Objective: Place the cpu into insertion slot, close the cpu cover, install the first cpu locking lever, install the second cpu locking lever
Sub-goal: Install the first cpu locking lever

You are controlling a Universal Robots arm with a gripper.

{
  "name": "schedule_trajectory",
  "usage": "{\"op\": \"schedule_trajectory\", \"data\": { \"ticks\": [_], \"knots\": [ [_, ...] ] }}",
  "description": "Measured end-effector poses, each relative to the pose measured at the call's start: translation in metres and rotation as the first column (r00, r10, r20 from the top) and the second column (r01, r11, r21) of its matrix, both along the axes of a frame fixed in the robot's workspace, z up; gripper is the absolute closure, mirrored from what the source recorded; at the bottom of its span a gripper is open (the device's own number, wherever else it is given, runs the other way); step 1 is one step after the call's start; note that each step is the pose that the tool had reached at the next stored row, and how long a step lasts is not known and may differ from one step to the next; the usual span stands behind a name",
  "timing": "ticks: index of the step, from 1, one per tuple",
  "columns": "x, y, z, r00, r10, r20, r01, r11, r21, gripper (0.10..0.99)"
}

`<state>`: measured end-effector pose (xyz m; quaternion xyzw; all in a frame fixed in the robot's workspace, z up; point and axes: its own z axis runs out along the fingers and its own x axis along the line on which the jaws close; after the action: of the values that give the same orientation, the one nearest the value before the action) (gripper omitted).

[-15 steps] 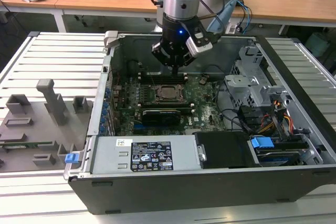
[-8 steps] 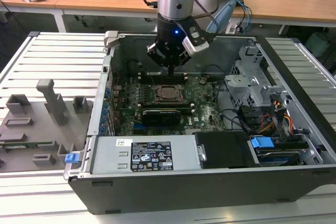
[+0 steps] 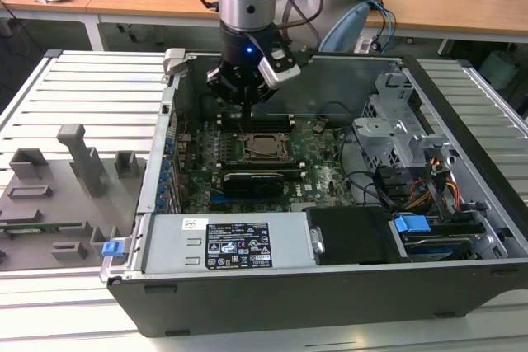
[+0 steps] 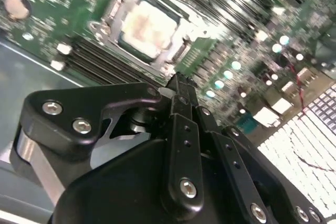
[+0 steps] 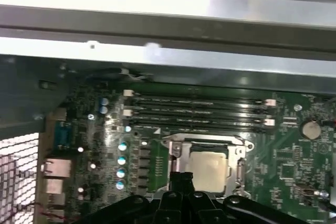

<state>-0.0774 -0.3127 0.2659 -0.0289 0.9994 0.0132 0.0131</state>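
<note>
Hovering over the seated chip, the gripper [image 4: 178,83] has its fingers pinched together on nothing.

The cpu [image 5: 209,167] lies in the insertion slot [image 3: 250,147], with what looks like the cpu cover [image 5: 173,156] framing it; I cannot tell whether the levers are latched. By my judgement the work is at the cover or levers, so any press should land on the metal frame or lever, never on the chip's face, and come straight down. The cpu sits flat and face up. It is square, with no long axis, and its edges run parallel to the memory slots [image 5: 199,109].
</note>
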Motion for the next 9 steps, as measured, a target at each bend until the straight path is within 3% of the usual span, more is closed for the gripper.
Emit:
{"op": "schedule_trajectory", "data": {
  "ticks": [9],
  "knots": [
    [-0.0184, 0.0, -0.0006, 1.0, 0.0, 0.0, 0.0, 1.0, 0.0, 0.98]
  ]
}}
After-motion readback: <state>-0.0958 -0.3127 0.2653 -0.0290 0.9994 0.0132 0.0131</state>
